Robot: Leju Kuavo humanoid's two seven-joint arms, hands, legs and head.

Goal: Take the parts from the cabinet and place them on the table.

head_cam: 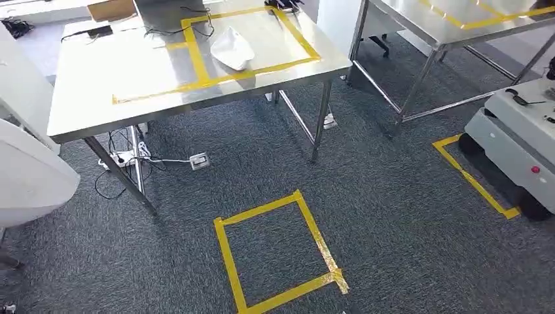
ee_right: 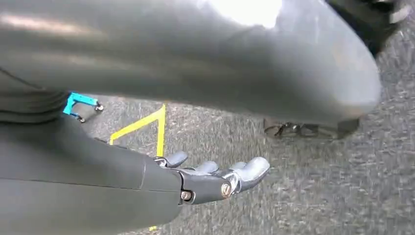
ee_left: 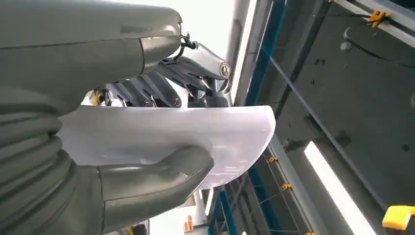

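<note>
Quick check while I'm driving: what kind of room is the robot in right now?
Probably a robot test lab or workshop: stainless steel tables and grey carpet marked with yellow tape squares, a wheeled white cart, loose cables and a power strip underneath.

Even daylight, soft glare on the steel table (head_cam: 98, 91), blown-out highlights and blurred foreground in wrist views.

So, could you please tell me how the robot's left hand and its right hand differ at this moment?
The left hand grips a smooth white curved plastic part between thumb and dark fingers, whereas the right hand holds nothing. The left hand's fingers curl around the part; the right hand's fingers lie apart and extended above the grey carpet. Both share grey covers and dark fingers.
</note>
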